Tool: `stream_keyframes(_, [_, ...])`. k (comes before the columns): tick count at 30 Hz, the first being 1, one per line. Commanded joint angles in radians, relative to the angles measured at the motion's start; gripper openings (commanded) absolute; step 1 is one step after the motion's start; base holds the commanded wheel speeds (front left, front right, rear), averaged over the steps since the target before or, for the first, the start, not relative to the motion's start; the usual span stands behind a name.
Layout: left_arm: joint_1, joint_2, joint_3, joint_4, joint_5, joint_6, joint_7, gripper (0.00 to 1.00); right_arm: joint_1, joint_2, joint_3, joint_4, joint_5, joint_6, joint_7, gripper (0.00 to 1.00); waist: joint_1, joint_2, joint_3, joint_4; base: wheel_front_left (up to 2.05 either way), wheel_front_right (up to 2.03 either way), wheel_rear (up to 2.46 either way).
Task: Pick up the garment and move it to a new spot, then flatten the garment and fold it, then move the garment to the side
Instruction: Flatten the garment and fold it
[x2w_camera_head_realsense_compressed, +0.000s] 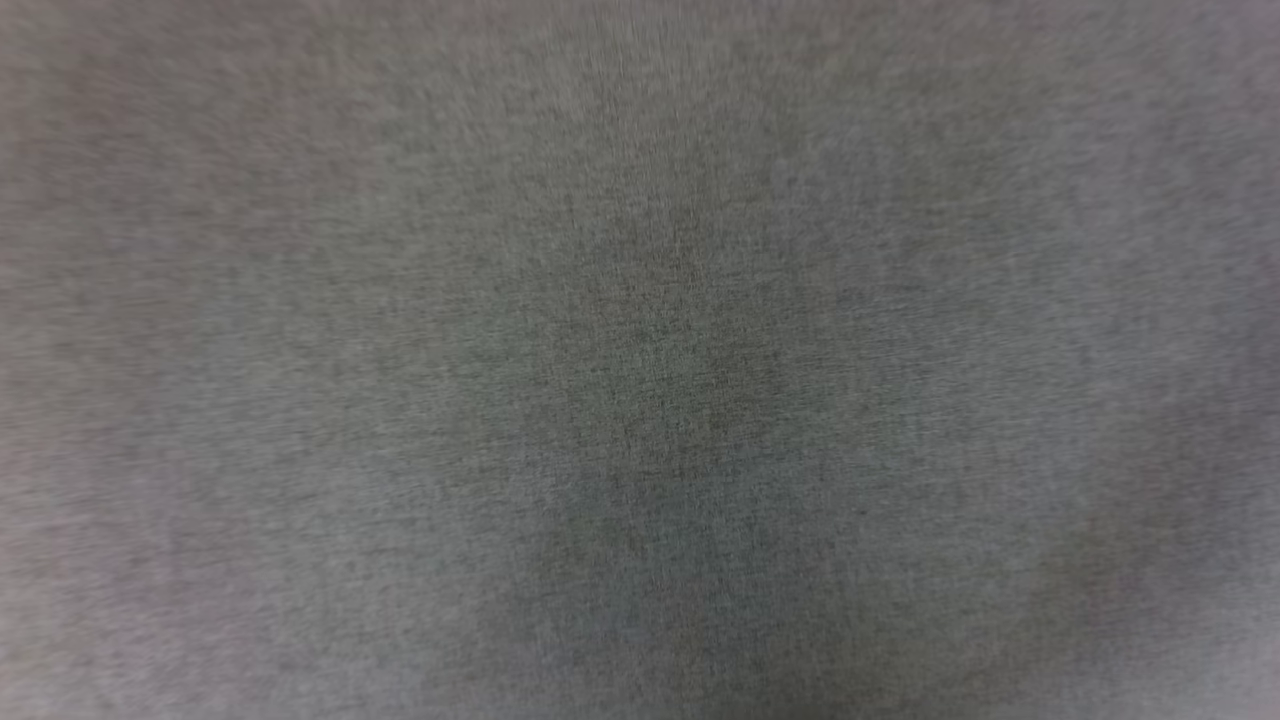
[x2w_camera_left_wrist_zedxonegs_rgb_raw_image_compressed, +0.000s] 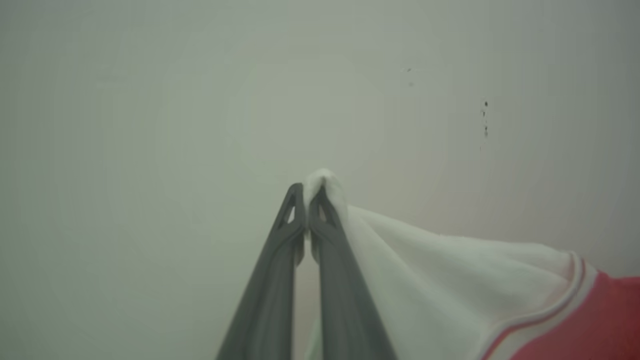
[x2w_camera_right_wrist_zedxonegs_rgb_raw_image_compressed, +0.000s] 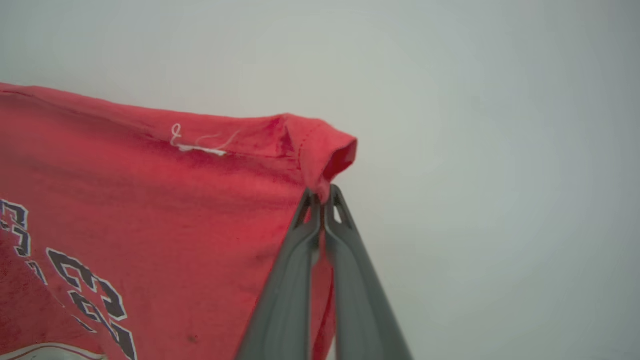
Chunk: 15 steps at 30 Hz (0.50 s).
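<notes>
Closest in the left wrist view, the left gripper (x2w_camera_left_wrist_zedxonegs_rgb_raw_image_compressed: 306, 200) is pressed together on the tip of the white sleeve (x2w_camera_left_wrist_zedxonegs_rgb_raw_image_compressed: 425, 270) of the garment (x2w_camera_left_wrist_zedxonegs_rgb_raw_image_compressed: 615, 320), which runs into the lower right corner. In its own view the right gripper (x2w_camera_right_wrist_zedxonegs_rgb_raw_image_compressed: 322, 197) is pinched tight on the red hem corner (x2w_camera_right_wrist_zedxonegs_rgb_raw_image_compressed: 325, 150), and the cloth spreads to the left edge. Around both grips the pale background (x2w_camera_right_wrist_zedxonegs_rgb_raw_image_compressed: 500, 150) is open. The head view gives a blurred grey surface (x2w_camera_head_realsense_compressed: 640, 360).
</notes>
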Motion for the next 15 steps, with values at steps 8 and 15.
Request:
stream_keyframes(8, [0.039,-0.02,-0.002,-0.006,-0.016,0.024,-0.02,0.0,-0.1,0.009,0.148,0.13,0.074,-0.001,-0.124,0.0,-0.0002,0.0,0.142,-0.005,0.0,0.0,0.0])
stream_keyframes(15, [0.107,-0.034,0.008,0.017,-0.055,0.013,-0.035,0.0,-0.087,-0.01,0.277,0.185,0.146,-0.001,-0.168,0.0,-0.0002,0.0,0.155,0.016,0.0,0.0,0.0])
